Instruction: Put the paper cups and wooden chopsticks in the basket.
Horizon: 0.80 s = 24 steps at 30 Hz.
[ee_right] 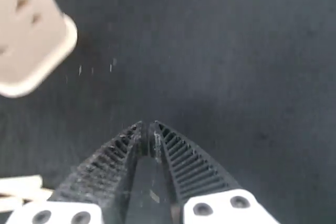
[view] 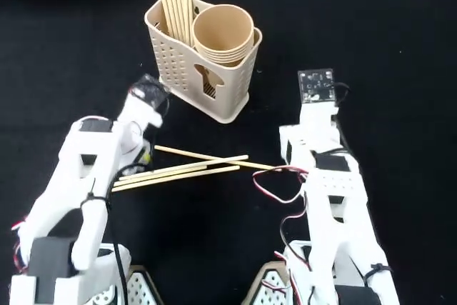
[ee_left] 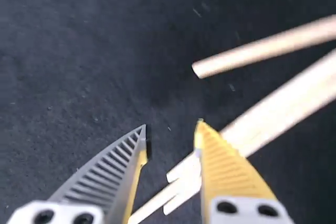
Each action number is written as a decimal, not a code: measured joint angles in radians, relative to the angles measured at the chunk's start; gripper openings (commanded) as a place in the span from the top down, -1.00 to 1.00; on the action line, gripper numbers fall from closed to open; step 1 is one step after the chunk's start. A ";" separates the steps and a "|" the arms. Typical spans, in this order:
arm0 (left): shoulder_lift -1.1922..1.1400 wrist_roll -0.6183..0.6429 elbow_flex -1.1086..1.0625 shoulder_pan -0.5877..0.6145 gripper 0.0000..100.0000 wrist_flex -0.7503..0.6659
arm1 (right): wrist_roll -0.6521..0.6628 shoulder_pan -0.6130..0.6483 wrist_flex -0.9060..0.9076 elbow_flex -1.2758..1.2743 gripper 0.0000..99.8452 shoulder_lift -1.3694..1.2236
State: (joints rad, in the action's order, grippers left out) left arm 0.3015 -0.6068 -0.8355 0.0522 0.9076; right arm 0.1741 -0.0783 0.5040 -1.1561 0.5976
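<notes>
Well, the basket [view: 178, 69] at twelve o'clock on the table already holds the stacked paper cups [view: 223, 30] and a bundle of chopsticks [view: 176, 1]. At its six o'clock lie loose chopsticks [view: 186, 169] (three at least). The left gripper [ee_left: 172, 128], jaws partly apart, straddles their nine o'clock ends. The right gripper [ee_right: 148, 125], pinched closed on nothing, sits at their three o'clock end.

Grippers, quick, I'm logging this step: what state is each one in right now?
Left gripper: open, at the loose chopsticks, gripping nothing.
Right gripper: shut, empty.
</notes>
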 measured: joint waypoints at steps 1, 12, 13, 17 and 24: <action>0.011 -0.031 -0.006 0.000 0.62 0.014 | 0.009 0.000 0.025 0.002 0.92 0.000; 0.112 -0.226 -0.040 -0.101 0.62 0.219 | 0.020 0.000 0.058 -0.003 0.92 0.000; 0.112 -0.239 -0.057 -0.118 0.62 0.215 | 0.020 0.000 0.052 -0.014 0.92 0.000; 0.064 -0.259 -0.086 -0.137 0.62 0.123 | 0.020 0.000 0.018 -0.048 0.92 0.000; -0.143 -0.261 0.017 -0.124 0.62 0.077 | 0.020 0.000 0.011 -0.060 0.92 0.000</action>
State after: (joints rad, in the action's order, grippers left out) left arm 0.1588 -0.8677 -0.8186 -0.0721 0.9843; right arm 0.1941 -0.0783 0.5148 -1.2160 0.5976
